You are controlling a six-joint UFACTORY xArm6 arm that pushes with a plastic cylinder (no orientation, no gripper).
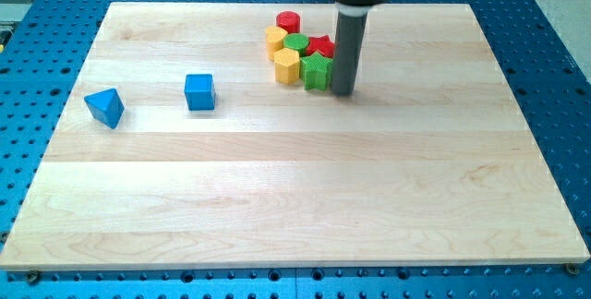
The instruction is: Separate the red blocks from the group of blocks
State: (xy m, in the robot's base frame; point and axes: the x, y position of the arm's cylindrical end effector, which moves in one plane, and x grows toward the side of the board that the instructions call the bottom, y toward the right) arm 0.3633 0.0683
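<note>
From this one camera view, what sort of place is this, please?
Probably a robotics lab bench. A pale wooden board lies on a blue metal plate with a grid of holes. My tip touches down at the view's right of a cluster of small coloured blocks, beside the green block.

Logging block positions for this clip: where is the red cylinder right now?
The red cylinder sits near the view's top centre, at the cluster's top edge, just above the yellow block and green cylinder.
</note>
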